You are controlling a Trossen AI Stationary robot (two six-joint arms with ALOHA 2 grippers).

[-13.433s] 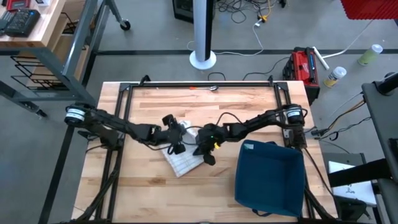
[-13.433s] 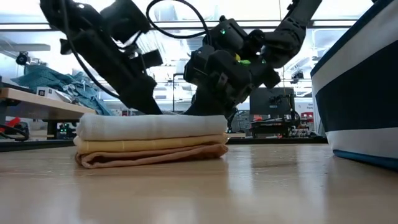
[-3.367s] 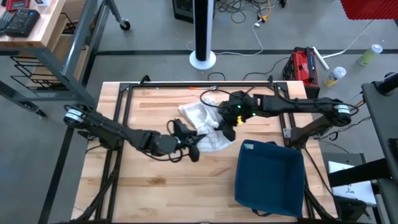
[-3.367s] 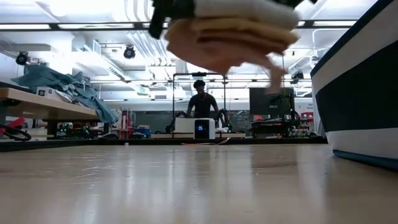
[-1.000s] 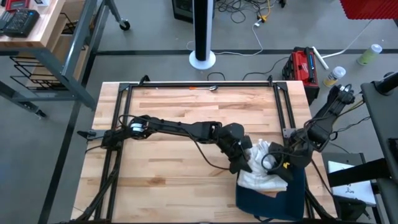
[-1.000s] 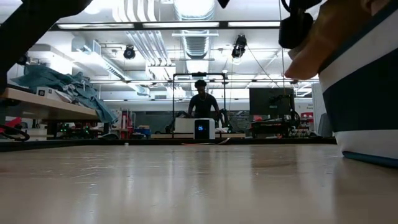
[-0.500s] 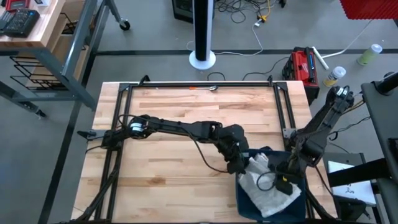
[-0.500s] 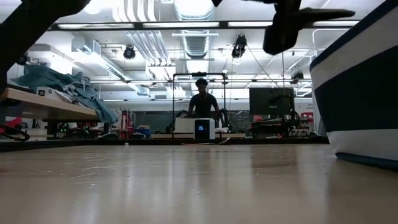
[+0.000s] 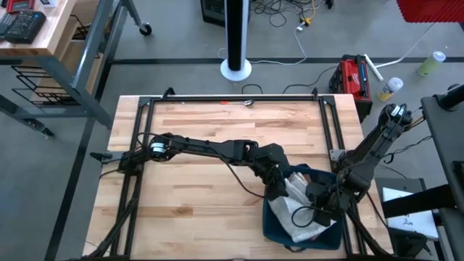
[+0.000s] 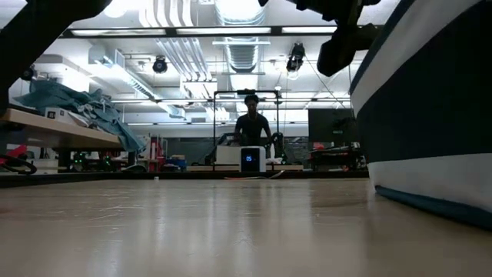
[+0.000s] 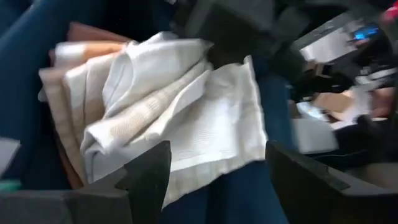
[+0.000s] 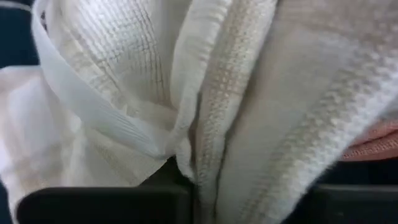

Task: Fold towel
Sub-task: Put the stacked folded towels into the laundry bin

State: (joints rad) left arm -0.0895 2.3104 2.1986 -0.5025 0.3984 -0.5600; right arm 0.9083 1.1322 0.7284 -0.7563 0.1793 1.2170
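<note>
High view: towel [image 9: 299,214] crumpled, directionless

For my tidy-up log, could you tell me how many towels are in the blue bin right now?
3 at least: a white towel on top, a beige towel beneath it and a peach towel at the bottom, bunched together inside the blue bin. More may be hidden underneath.

woven cloth towel [image 11: 180,118], wood table [image 9: 196,138]
</note>
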